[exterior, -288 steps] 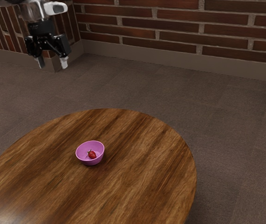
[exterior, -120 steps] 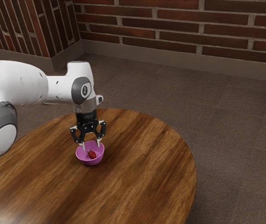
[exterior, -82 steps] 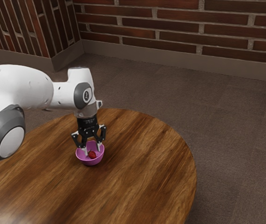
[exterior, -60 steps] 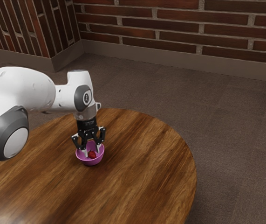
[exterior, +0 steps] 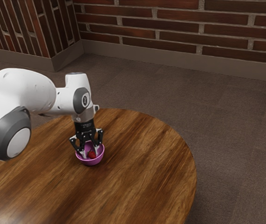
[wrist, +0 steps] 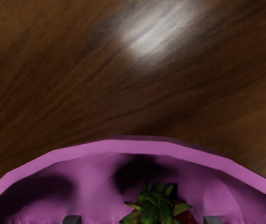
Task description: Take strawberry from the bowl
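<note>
My gripper (exterior: 89, 153) points down into the pink bowl (exterior: 90, 162), its two fingers apart inside the rim. The red strawberry (exterior: 92, 154) lies in the bowl, low between the fingertips and partly covered by the finger nearer the exterior view's right. In the wrist view, the fingertips of the open gripper (wrist: 142, 220) stand on either side of the strawberry (wrist: 156, 208), with gaps between them and it. Its green leaves face up toward my hand. The bowl (wrist: 142, 147) curves around them, and a dark shadow falls on its inner wall.
The bowl stands on a round wooden table (exterior: 144, 172), whose curved edge runs behind and to the exterior view's right. The white arm (exterior: 28, 93) reaches in over the table from the exterior view's left. A brick wall (exterior: 179, 28) rises beyond the carpeted floor.
My hand came down from the exterior view's upper left to the bowl. Over the last half second it sank slightly deeper and shifted slightly toward the exterior view's left. Bowl and strawberry have not visibly moved.
</note>
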### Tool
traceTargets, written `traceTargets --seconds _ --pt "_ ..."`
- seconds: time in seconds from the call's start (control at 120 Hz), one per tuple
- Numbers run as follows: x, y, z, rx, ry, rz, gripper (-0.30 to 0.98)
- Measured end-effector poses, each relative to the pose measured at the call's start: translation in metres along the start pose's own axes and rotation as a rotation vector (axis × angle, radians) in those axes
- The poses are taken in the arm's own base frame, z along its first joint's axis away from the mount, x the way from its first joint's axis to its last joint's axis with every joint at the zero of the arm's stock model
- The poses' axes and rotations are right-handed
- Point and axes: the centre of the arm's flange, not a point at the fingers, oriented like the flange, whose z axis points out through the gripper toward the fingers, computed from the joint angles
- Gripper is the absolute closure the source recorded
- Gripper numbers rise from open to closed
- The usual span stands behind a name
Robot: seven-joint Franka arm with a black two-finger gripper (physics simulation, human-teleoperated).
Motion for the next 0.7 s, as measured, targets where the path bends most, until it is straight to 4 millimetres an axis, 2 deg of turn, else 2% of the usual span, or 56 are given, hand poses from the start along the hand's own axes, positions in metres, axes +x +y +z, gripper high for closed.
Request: traceTargets --seconds 0.208,0.425,0.625,0.7 --pt "0.0 0.0 0.002 -0.005 -0.008 0.002 0.47" --pt "-0.002 0.001 0.002 0.002 -0.012 0.004 0.55" --pt "-0.003 0.005 -0.004 -0.017 -0.005 0.022 0.56" --pt "-0.005 0.005 -0.015 -0.038 0.0 0.035 0.57"
